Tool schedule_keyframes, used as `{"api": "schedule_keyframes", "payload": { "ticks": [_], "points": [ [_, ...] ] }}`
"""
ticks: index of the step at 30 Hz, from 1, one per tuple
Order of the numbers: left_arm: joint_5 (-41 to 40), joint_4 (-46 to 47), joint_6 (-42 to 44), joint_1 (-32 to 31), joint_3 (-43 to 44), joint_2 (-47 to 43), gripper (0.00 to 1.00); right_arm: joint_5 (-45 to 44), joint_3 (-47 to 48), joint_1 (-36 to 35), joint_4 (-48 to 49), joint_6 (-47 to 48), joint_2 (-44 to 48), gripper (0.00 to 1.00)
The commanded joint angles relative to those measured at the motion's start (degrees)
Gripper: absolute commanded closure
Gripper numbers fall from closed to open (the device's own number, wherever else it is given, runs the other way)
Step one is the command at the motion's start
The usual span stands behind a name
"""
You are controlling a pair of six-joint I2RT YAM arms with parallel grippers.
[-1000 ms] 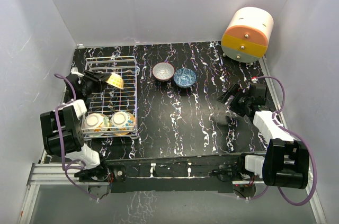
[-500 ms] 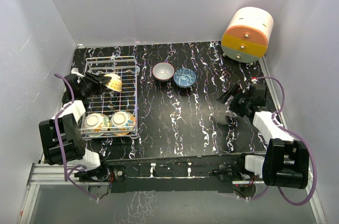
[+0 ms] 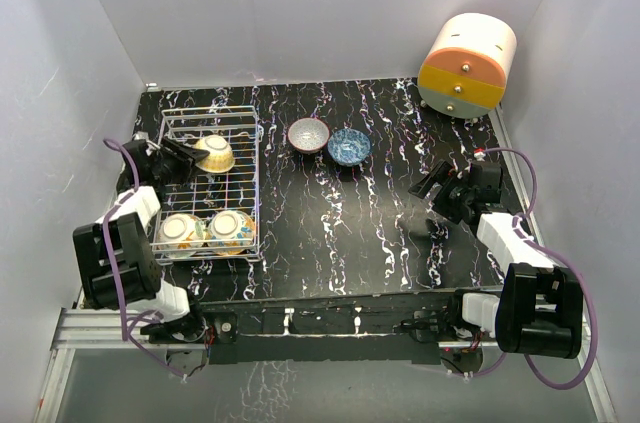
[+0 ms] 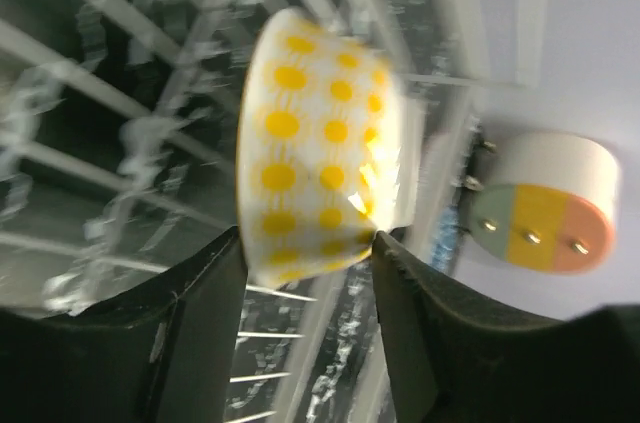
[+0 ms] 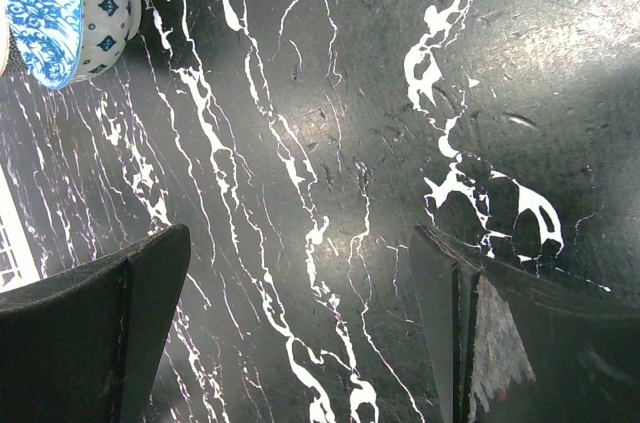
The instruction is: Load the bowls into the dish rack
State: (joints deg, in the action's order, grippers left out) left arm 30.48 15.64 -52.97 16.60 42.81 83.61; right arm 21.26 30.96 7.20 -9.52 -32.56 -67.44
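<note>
Up close, left gripper [image 4: 306, 243]: its two dark fingers [image 4: 190, 333] flank the lower edge of a yellow-dotted bowl [image 4: 320, 133], one on each side and very close. Whether they press on it or have let go cannot be told.
Yellow-dotted bowl: lies tilted in the far half of the dish rack [image 3: 210, 110], its pale, spotted outside facing the wrist camera and white wires behind it.
Dish rack: a white wire basket on the left side of the table [image 3: 330, 223], just beside the left arm.
Near end of the rack: two bowls [image 3: 180, 231] sit side by side, upside down, their painted outsides showing from above.
Right gripper [image 5: 300, 238]: jaws spread wide with nothing between them, hanging over bare marbled tabletop on the right side.
Outside the rack: a grey bowl [image 3: 308, 133] and a blue bowl [image 3: 349, 145] sit next to each other on the table, right of the rack and far of centre.
Far right corner: a cream, orange and yellow drum [image 3: 468, 63], well apart from both arms.
</note>
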Motion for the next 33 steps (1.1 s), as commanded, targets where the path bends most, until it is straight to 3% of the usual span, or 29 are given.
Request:
{"api": "schedule_keyframes", "payload": {
  "ticks": [1,4,13,19,24,33],
  "points": [
    [-8.99,-12.98,3.23,0.68,-0.47,4.25,0.44,0.72,-0.2,0.19,2.93,0.04,1.63,0.06],
    [-9.45,-13.27,3.35,0.72,-0.08,4.44,0.37,0.63,-0.22,0.25,2.99,0.12,1.49,0.06],
    [-10.27,-13.38,3.76,0.72,0.18,3.33,0.36,0.64,-0.01,0.22,3.11,0.3,1.14,0.06],
    [-12.56,-19.57,8.71,0.63,7.48,0.08,0.33,0.77,0.63,0.27,3.23,0.26,0.44,0.06],
    [-14.74,-26.59,15.06,-0.13,15.4,-1.37,0.25,1.24,0.93,0.27,3.81,-0.13,-0.34,0.06],
    [-14.37,-28.78,22.47,-2.91,23.71,1.86,0.17,1.07,1.21,0.26,4.05,0.17,-1.12,0.06]
  ]
}}
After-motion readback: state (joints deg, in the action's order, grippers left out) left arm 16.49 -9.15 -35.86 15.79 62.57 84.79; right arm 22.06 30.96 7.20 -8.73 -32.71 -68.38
